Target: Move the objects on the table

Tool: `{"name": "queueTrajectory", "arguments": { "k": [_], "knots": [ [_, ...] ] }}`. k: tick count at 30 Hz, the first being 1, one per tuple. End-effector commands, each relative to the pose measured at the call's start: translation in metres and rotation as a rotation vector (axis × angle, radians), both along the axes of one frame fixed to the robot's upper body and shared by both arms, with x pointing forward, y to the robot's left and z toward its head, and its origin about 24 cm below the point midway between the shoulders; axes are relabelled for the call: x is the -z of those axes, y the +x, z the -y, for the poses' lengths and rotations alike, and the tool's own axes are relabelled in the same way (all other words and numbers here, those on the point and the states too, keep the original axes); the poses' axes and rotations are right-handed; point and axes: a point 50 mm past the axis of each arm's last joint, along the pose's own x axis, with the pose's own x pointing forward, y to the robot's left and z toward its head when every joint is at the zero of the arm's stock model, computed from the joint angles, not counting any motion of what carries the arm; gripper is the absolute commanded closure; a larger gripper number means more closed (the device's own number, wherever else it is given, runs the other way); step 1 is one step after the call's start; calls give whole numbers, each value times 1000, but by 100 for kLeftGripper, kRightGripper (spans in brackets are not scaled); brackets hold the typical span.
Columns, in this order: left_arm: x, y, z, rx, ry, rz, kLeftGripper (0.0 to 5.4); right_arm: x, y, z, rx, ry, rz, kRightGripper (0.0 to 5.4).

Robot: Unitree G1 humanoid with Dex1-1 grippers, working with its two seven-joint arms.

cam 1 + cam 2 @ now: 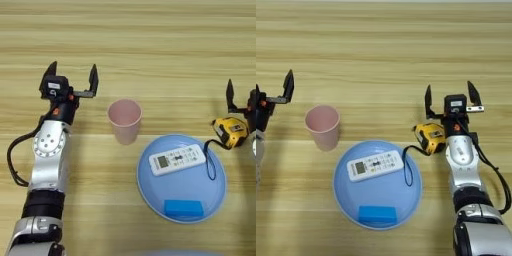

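Fingers [428,101] of right gripper [451,99] spread, seemingly just beyond tape measure [430,137]

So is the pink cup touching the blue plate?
Apart. In the left eye view a strip of bare wooden table shows between the pink cup and the rim of the blue plate.

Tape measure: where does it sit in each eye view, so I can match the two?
Left eye view: tape measure at the right edge, mid-height, beside the blue plate.
Right eye view: tape measure right of centre, just left of the right claw.
Shared landmark: its black strap loops onto the plate by the white remote.
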Motion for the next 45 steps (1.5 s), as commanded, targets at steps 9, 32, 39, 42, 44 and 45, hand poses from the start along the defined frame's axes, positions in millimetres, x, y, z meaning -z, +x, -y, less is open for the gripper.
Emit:
{"name": "queueTrajectory", "arguments": {
  "k": [9, 32, 39, 42, 44, 45],
  "knots": [
    [16, 8, -11, -76, -9, 7, 2, -1, 1, 1, -1, -6, 1, 0],
    [19, 7, -7, -100, 0, 36, 2, -3, -4, -2, -94, 28, 12, 0],
    [18, 6, -5, -101, 0, 44, 2, -19, -10, -25, -337, 19, 32, 0],
    [18, 5, -5, -101, 0, 46, 2, -29, -16, -31, -468, -24, 27, 0],
    [17, 5, -5, -101, -1, 47, 2, -33, -18, -33, -554, -36, -7, 0],
    [17, 5, -4, -101, -1, 47, 2, -34, -19, -34, -586, -44, -26, 0]
  ]
}}
